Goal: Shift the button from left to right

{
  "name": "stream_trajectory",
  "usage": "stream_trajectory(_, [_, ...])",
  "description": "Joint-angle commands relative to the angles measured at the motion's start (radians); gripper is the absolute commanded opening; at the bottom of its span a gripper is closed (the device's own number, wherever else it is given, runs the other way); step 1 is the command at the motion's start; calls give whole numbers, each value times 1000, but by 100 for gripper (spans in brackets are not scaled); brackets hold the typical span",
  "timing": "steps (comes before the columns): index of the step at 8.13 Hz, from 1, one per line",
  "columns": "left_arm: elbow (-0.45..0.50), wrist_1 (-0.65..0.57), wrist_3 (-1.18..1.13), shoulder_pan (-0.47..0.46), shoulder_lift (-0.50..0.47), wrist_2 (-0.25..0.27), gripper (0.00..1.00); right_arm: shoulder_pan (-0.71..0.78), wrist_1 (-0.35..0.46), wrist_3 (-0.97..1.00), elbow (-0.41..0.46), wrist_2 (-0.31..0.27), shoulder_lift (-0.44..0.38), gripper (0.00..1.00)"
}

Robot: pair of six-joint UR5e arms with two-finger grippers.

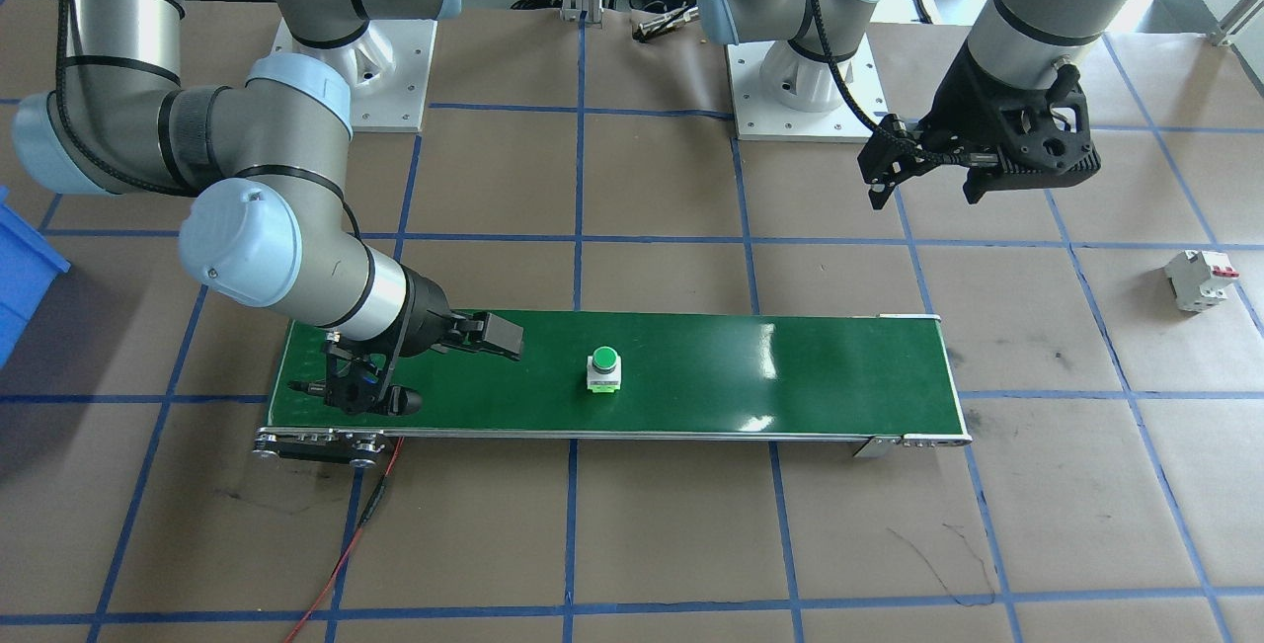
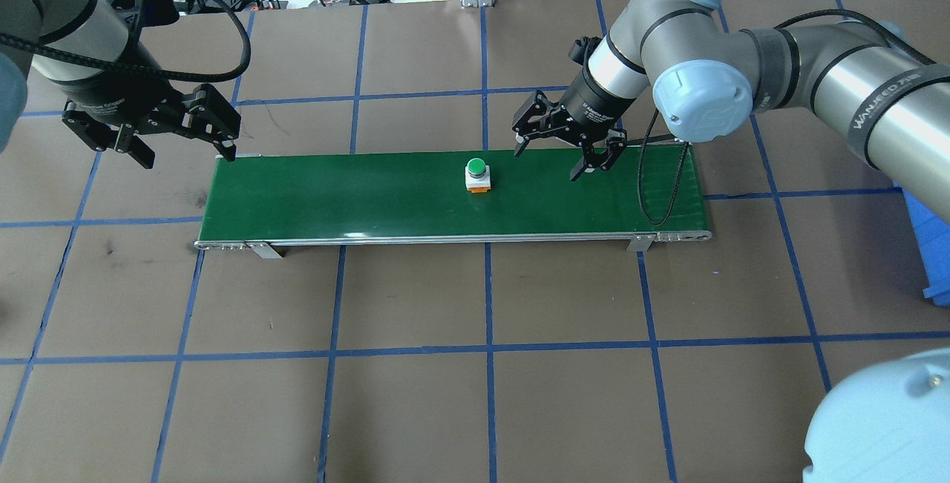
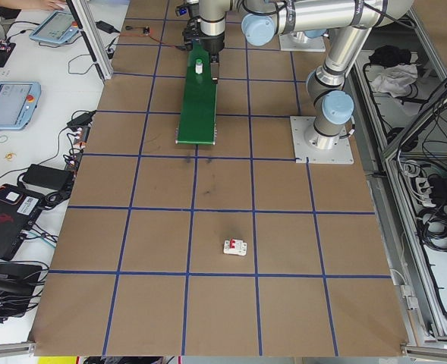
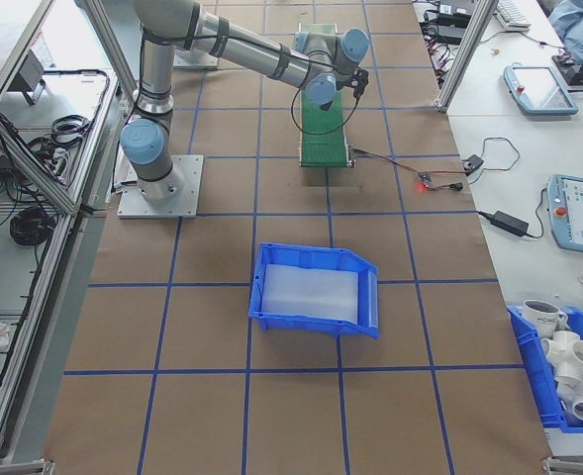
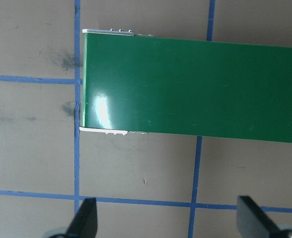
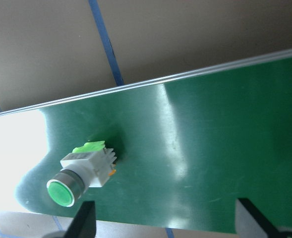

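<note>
One button (image 2: 476,174) stands upright near the middle of the green belt (image 2: 371,194), its round green cap on top of a white base. In the overhead view the right gripper (image 2: 558,150) hangs over the belt to the right of the button, near it but apart from it, with its fingers spread wide and nothing between them. The left gripper (image 2: 165,148) sits at the upper left of that view, just off the belt's left end, also wide open and holding nothing. In the front view a small white breaker (image 1: 1200,280) with a red tab lies at the far right on the brown table (image 1: 632,544), well apart from the belt. A blue bin (image 4: 316,290) shows in the middle of the right side view.
</note>
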Motion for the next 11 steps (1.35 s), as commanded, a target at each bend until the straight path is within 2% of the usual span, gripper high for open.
stream_trajectory(1, [-1, 11, 2, -10, 1, -2, 100, 0, 1, 5, -1, 54, 2, 100])
stream_trajectory(4, [-7, 11, 4, -10, 1, 3, 100, 0, -5, 28, -1, 34, 16, 100])
stream_trajectory(5, [-7, 11, 4, -10, 1, 4, 100, 0, -29, 27, -4, -5, 34, 100])
stream_trajectory(6, [-7, 11, 4, -10, 1, 3, 100, 0, -67, 19, -4, -122, 48, 100])
stream_trajectory(7, [-7, 11, 7, -10, 1, 3, 100, 0, -71, 19, -4, -159, 51, 100])
stream_trajectory(8, [-7, 11, 12, -9, 1, 7, 100, 0, -72, -4, -1, -235, 51, 70])
stream_trajectory(9, [-5, 11, 13, -8, 1, 7, 100, 0, -65, -43, -1, -305, 51, 33])
stream_trajectory(10, [-5, 11, 15, -7, 1, 7, 100, 0, -42, -50, 0, -315, 51, 5])
stream_trajectory(11, [-7, 11, 15, -7, 1, 6, 100, 0, -14, -62, -1, -340, 45, 0])
